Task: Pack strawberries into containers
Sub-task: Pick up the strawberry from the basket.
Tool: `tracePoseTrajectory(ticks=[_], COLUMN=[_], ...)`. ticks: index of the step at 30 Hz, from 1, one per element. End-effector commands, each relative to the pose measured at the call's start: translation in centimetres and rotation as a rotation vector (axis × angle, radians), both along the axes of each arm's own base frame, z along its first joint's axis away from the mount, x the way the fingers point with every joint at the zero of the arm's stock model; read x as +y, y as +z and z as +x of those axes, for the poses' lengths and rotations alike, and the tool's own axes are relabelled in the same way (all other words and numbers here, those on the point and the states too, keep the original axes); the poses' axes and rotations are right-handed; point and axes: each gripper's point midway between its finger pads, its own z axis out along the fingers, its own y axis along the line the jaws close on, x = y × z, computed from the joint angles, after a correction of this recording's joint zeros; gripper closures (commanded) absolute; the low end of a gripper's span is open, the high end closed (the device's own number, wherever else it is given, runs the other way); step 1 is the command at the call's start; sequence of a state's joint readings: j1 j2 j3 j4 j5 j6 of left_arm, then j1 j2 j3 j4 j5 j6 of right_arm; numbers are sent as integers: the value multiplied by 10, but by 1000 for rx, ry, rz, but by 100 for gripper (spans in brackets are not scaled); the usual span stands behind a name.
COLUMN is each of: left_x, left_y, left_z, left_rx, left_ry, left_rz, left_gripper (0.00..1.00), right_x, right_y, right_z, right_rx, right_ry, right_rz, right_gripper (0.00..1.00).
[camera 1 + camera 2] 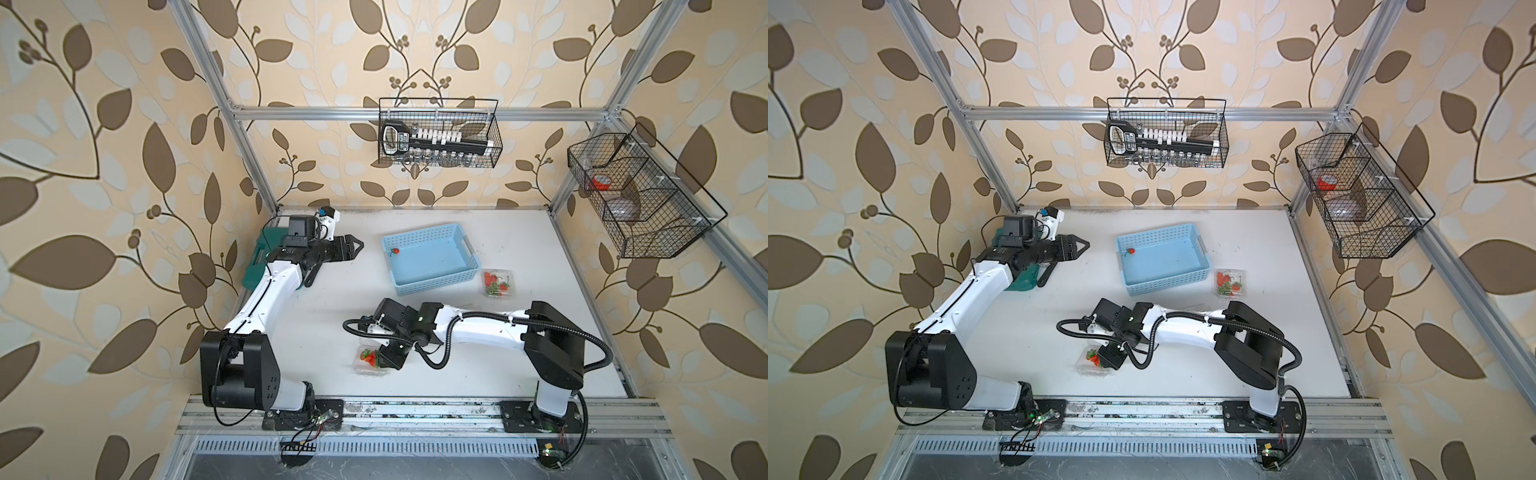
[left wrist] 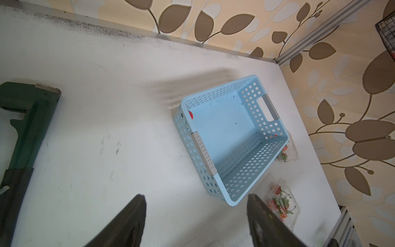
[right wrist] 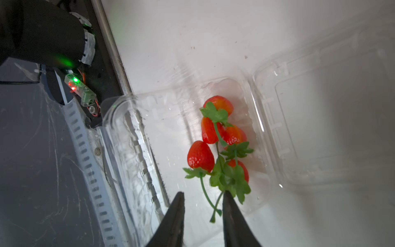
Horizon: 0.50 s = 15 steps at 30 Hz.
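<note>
Green stems (image 3: 206,196) lie between the right gripper's (image 3: 203,193) parted fingers (image 3: 175,213); lifting could snag one, dragging a strawberry (image 3: 200,157) from the container (image 3: 115,119). Left gripper's (image 2: 196,196) fingers apart.

Strawberry (image 2: 190,115) (just 1) half hidden behind the blue basket (image 2: 188,136) wall.
</note>
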<state>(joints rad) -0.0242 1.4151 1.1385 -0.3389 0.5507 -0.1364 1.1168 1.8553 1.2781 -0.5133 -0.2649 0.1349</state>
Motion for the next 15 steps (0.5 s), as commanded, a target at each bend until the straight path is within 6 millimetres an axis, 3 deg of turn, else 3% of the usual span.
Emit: tracePoseTrajectory(ticks=[1,5,8,11,15], left_x=[0,0,1,0,0], left_y=[16,16,17,16,14], left_z=[-4,-4,-5,-4,-4], left_rx=[-49,-51,-52,-51,-48], left_ry=[-16,-14,-14,-15,-18], left_rz=[-15,-14,-12,-15,-12], left_gripper=[24,24,24,24,24], right_x=[-1,-7,-10,-20,-44], right_y=[19,47,78,96,98], right_z=[13,45,80,134,219], right_rx=[-75,-110,-133,-184,-164], right_ry=[-2,-81,-169,-306,-560], right_rz=[1,70,178,236,295], right_gripper=[66,65,65,65,66])
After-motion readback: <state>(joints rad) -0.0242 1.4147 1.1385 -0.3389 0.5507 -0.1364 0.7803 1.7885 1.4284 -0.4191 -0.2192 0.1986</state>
